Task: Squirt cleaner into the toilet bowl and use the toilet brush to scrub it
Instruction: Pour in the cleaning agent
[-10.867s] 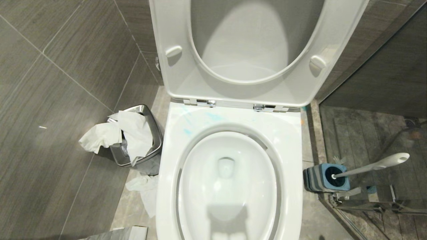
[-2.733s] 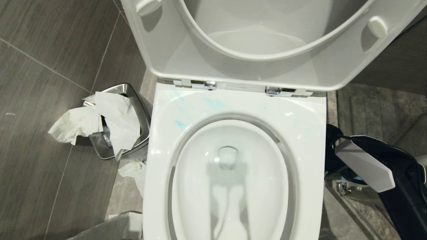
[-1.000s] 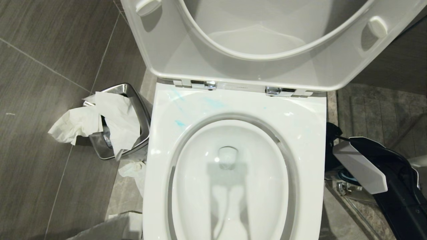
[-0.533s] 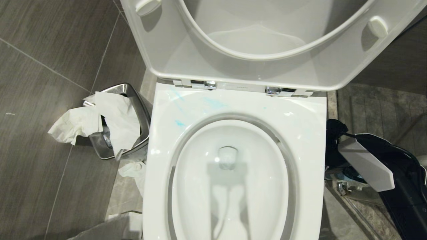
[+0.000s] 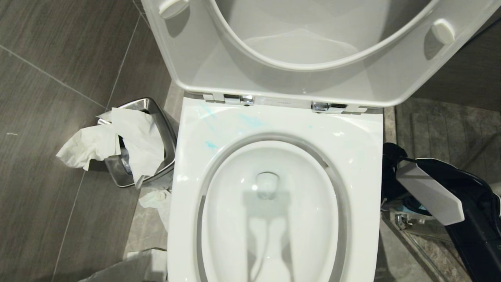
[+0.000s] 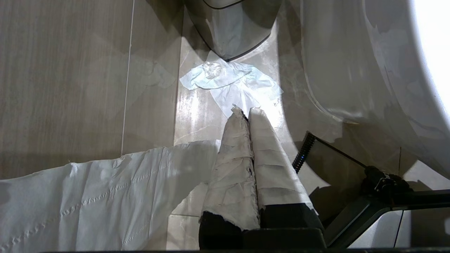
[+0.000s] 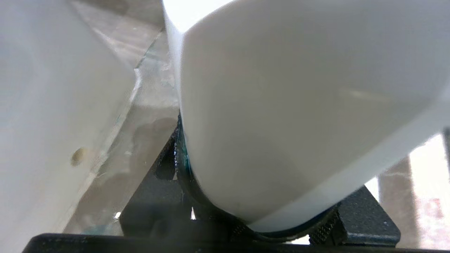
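Observation:
The toilet bowl [image 5: 270, 219] lies open before me, its broad rim [image 5: 364, 164] marked with pale blue streaks of cleaner [image 5: 250, 120]. On the bowl's right my right gripper [image 7: 263, 200] is shut on a smooth white bottle-like body [image 7: 288, 105], which is hidden in the head view by my arm. My right arm hides the toilet brush; only a blue edge of its holder [image 5: 411, 206] shows. My left gripper [image 6: 245, 109], its fingers wrapped in white tape, is shut and empty, low beside the toilet base [image 6: 351, 70].
A steel bin [image 5: 156, 113] stuffed with tissue stands left of the toilet. More tissue [image 5: 156, 199] lies on the floor by it. The raised seat and lid [image 5: 297, 78] lean back. A glass partition edge [image 5: 407, 231] runs along the right.
Since the earliest frame the view has closed in on the toilet and my right arm has come in over the brush holder. In the last second it shifted slightly right.

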You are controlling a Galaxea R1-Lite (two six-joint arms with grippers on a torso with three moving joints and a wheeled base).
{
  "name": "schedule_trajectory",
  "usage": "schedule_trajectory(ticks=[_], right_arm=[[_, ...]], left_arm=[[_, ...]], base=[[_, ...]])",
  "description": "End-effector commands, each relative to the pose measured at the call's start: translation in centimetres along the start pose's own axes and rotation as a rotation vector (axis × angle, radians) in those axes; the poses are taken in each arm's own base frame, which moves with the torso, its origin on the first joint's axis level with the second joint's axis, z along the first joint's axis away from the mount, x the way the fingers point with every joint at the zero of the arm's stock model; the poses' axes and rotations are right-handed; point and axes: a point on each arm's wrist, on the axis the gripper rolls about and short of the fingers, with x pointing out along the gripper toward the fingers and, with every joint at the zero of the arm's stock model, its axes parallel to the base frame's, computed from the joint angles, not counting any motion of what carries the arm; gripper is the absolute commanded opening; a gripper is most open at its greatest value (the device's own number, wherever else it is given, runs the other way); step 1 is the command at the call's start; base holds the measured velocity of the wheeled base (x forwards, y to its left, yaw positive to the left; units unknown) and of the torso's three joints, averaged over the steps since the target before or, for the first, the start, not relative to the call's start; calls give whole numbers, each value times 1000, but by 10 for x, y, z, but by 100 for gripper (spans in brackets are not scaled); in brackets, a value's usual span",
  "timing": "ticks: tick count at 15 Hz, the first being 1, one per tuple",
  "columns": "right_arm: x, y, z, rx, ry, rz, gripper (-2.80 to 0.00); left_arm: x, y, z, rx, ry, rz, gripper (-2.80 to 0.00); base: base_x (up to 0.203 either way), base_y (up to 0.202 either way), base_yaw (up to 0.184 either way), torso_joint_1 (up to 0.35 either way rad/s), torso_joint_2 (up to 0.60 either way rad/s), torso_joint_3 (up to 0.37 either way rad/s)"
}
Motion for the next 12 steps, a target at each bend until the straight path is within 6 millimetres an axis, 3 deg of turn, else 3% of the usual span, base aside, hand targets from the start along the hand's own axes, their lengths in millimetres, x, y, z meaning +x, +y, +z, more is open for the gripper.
schedule_trajectory(ticks=[1,4,12], right_arm=[[-5,5,-11,7,22,11,-280],[-9,12,-18,13,42,23,-280],[-47,20,-31,73,234,61,-280]], left_arm=[[0,0,0,1,1,0,-280],[0,0,0,1,1,-1,-280],[0,0,0,1,1,0,-280]], base=[[0,0,0,0,0,0],[0,0,0,0,0,0],[0,0,0,0,0,0]])
